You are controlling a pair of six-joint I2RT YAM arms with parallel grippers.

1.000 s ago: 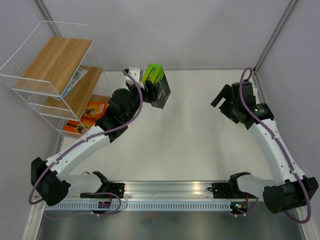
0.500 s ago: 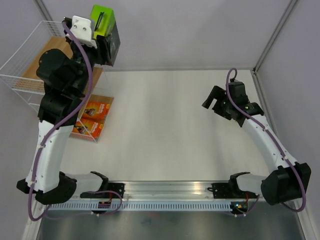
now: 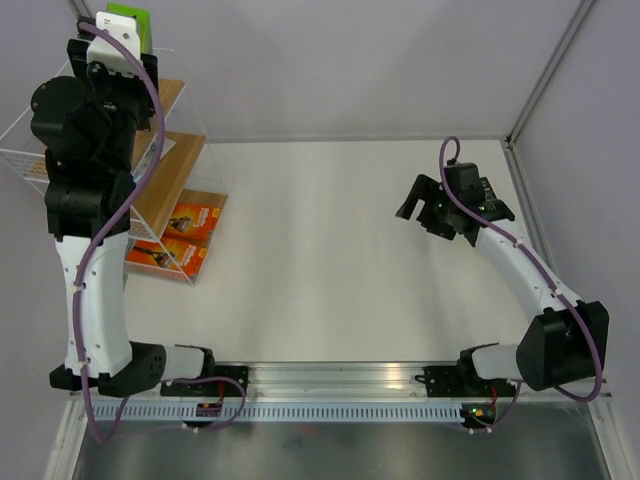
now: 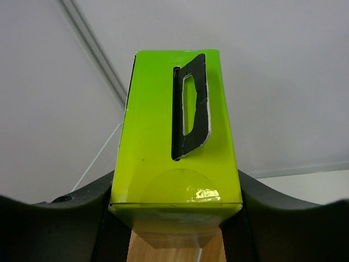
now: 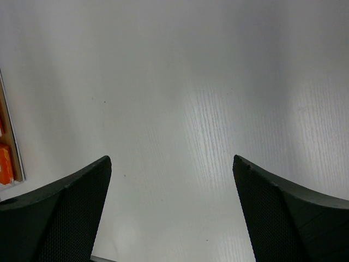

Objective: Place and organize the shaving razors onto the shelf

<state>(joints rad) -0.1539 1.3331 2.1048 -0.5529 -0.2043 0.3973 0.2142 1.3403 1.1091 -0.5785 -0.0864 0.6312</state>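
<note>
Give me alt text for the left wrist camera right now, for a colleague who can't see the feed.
A lime-green-topped razor box, its black hang tab facing the camera, fills the centre, clamped between the left gripper's dark fingers. Below it shows a strip of light-wood shelf board; behind are a thin white wire and a plain grey wall.

No text, brand, number or sign is legible in any view.

- Orange boxes (image 3: 190,220): printed graphics are visible from the top view, but they are too small and blurred to read.
- Green-top box (image 4: 177,164): the lime face seen in the left wrist view carries no readable lettering.
</note>
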